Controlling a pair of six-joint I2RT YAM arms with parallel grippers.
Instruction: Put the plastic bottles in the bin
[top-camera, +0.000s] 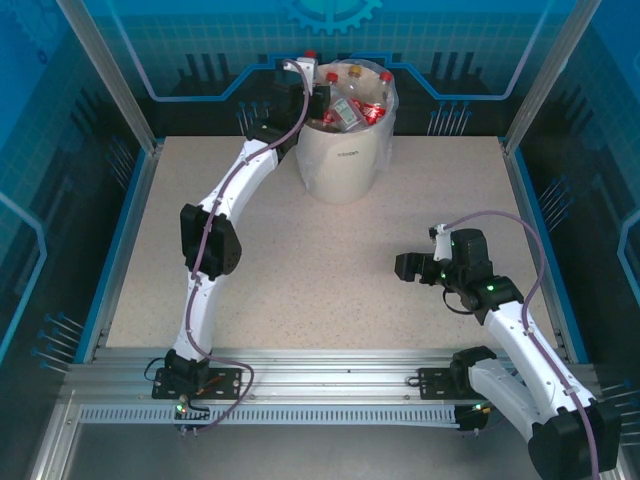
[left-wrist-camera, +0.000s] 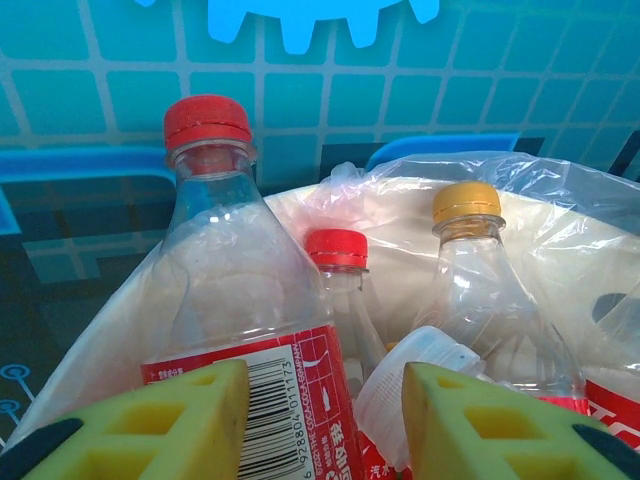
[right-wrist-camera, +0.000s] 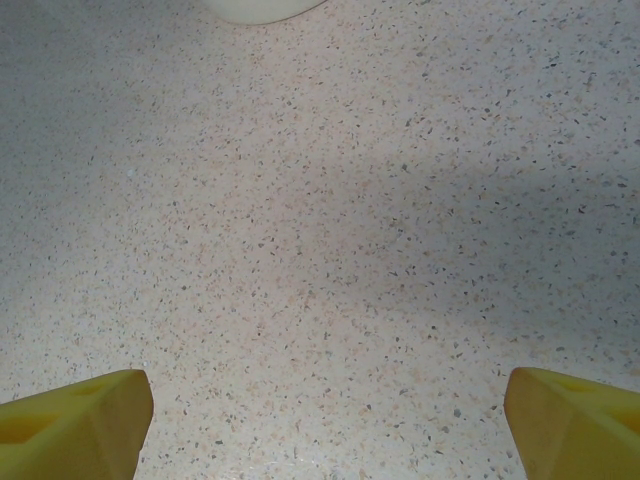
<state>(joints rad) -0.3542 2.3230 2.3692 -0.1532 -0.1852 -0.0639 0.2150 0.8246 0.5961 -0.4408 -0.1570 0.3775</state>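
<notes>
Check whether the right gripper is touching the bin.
Apart. The top view shows a wide stretch of bare tabletop between the right gripper and the bin.

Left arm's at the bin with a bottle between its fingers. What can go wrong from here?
1. The bin is heaped to its rim, so the red-capped bottle between the fingers of the left gripper may roll off the pile and land outside.
2. The loose bag edge might snag a finger on withdrawal.
</notes>
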